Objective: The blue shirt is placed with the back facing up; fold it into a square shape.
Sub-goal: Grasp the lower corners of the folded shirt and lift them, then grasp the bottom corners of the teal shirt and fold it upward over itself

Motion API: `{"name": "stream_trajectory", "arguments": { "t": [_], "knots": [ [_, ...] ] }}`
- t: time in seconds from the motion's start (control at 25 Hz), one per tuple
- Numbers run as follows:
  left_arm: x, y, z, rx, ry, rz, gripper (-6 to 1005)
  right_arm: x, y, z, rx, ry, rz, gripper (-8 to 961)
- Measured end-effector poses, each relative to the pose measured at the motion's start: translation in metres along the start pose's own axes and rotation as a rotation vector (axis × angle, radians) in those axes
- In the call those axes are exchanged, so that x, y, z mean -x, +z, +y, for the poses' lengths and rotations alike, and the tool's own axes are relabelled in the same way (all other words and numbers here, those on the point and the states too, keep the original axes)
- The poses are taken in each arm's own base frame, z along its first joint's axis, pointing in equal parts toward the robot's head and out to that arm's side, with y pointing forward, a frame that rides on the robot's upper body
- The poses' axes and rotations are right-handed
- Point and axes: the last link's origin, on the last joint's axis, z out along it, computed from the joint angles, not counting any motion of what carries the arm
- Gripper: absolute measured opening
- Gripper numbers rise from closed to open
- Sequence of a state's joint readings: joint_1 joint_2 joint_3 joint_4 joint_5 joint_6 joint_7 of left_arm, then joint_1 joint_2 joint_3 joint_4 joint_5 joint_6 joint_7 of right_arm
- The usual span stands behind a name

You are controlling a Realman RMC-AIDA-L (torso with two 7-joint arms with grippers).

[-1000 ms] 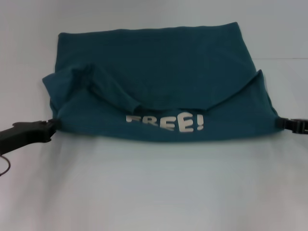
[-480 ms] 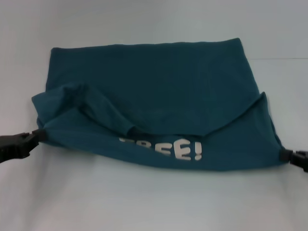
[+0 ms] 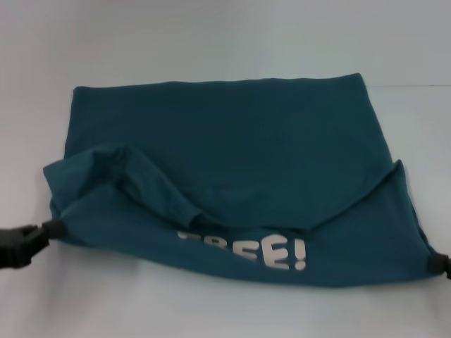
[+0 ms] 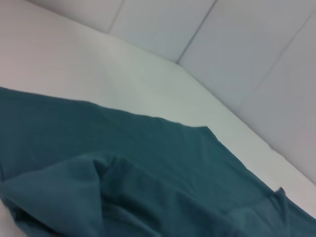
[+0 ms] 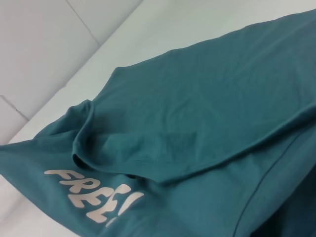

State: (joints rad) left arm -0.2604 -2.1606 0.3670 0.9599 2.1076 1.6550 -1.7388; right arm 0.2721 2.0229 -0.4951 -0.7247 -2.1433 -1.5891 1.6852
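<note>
- blue shirt [image 3: 232,162] lies spread on the white table [image 3: 211,42], near edge folded up so the "FREE!" lettering [image 3: 246,251] shows
- left gripper [image 3: 48,229] pinches its near left corner
- right gripper [image 3: 437,263] is clamped on the near right corner

The setting looks like a bare robot test room or lab rather than a home. A plain white bench [image 3: 225,310] fills nearly the whole head view, with only a single garment, the blue shirt [image 3: 232,162], spread on it. The wrist views show what lies beyond the bench: a pale wall [image 4: 237,44] of large smooth panels divided by thin straight seams, with no window, shelf or furniture visible on it. The same panelled surface [image 5: 44,44] shows in the right wrist view, meeting the far edge of the bench. The lighting is even and flat, throwing only soft shadows under the cloth.
</note>
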Motion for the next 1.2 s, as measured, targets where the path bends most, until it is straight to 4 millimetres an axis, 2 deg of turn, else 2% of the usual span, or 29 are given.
{"name": "stream_trajectory", "arguments": {
  "t": [0.32, 0.72, 1.04, 1.2],
  "knots": [
    [0.018, -0.015, 0.012, 0.064, -0.018, -0.063, 2, -0.012, -0.018, 0.01, 0.049, -0.015, 0.02, 33],
    [0.03, -0.031, 0.022, 0.124, -0.037, -0.134, 2, -0.025, -0.026, 0.023, 0.122, -0.001, 0.062, 32],
    [0.033, -0.034, 0.024, 0.138, -0.039, -0.157, 3, -0.031, -0.033, 0.03, 0.151, 0.013, 0.06, 32],
    [0.029, -0.034, 0.023, 0.136, -0.036, -0.148, 3, -0.028, -0.033, 0.028, 0.145, 0.011, 0.049, 32]
  ]
}}
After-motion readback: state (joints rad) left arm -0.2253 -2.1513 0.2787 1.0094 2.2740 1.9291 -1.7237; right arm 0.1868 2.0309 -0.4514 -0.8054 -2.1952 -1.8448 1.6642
